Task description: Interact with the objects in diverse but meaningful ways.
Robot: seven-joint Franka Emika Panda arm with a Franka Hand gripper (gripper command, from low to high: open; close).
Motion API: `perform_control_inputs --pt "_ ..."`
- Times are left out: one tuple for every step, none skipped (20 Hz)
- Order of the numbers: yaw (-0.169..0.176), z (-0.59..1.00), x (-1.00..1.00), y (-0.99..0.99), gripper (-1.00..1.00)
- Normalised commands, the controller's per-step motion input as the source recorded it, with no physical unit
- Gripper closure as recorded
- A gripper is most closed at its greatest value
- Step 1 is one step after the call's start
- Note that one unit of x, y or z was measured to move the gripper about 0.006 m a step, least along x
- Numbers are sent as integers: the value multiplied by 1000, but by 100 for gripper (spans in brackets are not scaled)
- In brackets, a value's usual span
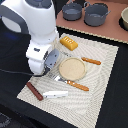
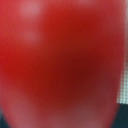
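Dark tabletop (image 1: 112, 100) with pale placemat (image 1: 102, 75). Nearest the wrist camera, red tomato (image 2: 60, 64) fills the view, blurred; gripper visible below the arm, open. Beyond, tan plate (image 1: 73, 68). Risk: round tomato slipping or rolling off.

Even soft light, low-resolution exterior view, wrist view blurred by close red tomato (image 2: 60, 62)

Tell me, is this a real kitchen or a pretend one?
Probably a pretend one, set up for a robot: a placemat holds a small plate and a toy bread block, with little grey pots behind them.
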Motion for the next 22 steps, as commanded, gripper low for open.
perform_control_inputs --pt "-27 -511 -194 -263 100" --pt "-27 -497 -169 -223 100" --pt "-21 -483 -129 -203 100" --pt "-23 -514 -157 -217 100" --pt "-21 -469 -146 -206 100" --pt "-11 -320 -71 -137 100" --pt "0 0 0 -43 100" --pt "11 680 0 74 100" --pt "43 1000 349 406 100" --pt "96 1000 489 457 100" --pt "120 1000 400 394 100" --pt "120 1000 400 417 100" --pt "113 1000 517 466 100" --pt "107 1000 517 500 100" --pt "102 1000 506 506 100" --pt "109 943 549 529 100" --pt "117 840 569 566 100" --pt "120 789 754 554 100" --pt "118 720 774 537 100" --pt "115 686 803 514 100" --pt "108 631 826 514 100" --pt "100 554 851 500 100"
